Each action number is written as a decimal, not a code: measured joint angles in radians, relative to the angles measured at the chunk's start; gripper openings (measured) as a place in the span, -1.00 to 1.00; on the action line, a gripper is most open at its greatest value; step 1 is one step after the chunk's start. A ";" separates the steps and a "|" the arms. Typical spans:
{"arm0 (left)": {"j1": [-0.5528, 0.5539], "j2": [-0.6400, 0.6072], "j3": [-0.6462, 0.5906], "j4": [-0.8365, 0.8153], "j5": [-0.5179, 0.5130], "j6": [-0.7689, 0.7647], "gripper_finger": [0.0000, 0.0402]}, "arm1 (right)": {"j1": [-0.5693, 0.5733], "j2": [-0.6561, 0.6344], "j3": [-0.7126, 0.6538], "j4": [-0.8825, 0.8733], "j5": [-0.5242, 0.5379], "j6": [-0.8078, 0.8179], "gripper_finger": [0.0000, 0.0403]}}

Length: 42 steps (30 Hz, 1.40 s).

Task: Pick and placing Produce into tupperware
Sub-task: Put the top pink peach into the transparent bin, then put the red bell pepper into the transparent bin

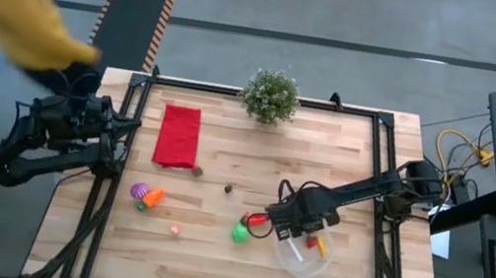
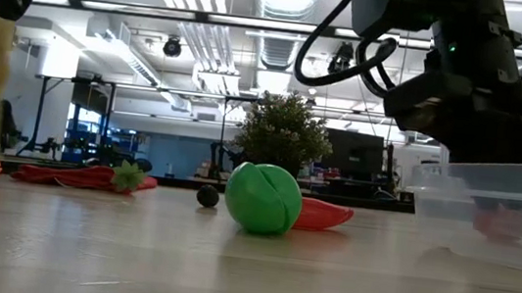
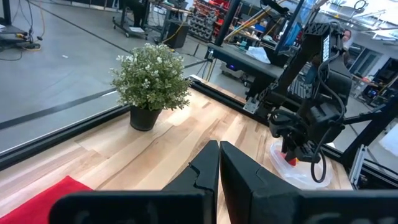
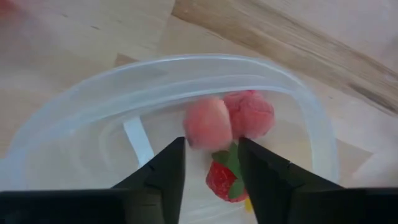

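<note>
My right gripper [image 1: 298,232] hangs open over the clear round tupperware [image 1: 311,257], fingers pointing down into it [image 4: 211,168]. Inside the tupperware lie a blurred pink piece [image 4: 208,121], a red-pink piece [image 4: 252,114] and a strawberry [image 4: 222,179]; the pink piece shows just beyond my fingertips. A green ball [image 1: 240,233] and a red piece [image 1: 258,221] rest on the table left of the tupperware. Purple [image 1: 139,191] and orange [image 1: 153,198] pieces and a small pink one [image 1: 176,229] lie farther left. My left gripper [image 3: 219,155] waits shut at the table's left edge.
A red folded cloth [image 1: 178,135] lies at the far left of the table and a potted plant [image 1: 270,95] stands at the far edge. Two small dark bits [image 1: 229,189] sit mid-table. A person's yellow sleeve [image 1: 10,2] shows beyond the far left corner.
</note>
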 joint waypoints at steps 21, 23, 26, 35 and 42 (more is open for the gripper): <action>0.000 0.000 0.000 0.002 -0.002 -0.002 -1.00 | -0.025 -0.077 0.286 -0.133 0.274 -0.202 0.07; 0.000 0.000 0.000 0.002 -0.003 -0.002 -1.00 | -0.051 -0.055 0.318 -0.123 0.268 -0.358 0.07; 0.000 0.000 0.000 0.002 -0.003 -0.003 -1.00 | -0.082 -0.009 0.341 -0.091 0.225 -0.618 0.07; 0.000 0.000 0.000 0.001 -0.002 -0.003 -1.00 | -0.099 0.129 0.339 -0.072 0.175 -0.998 0.07; 0.000 0.000 0.000 -0.001 -0.004 -0.005 -1.00 | -0.098 0.209 0.345 0.054 0.078 -1.159 0.07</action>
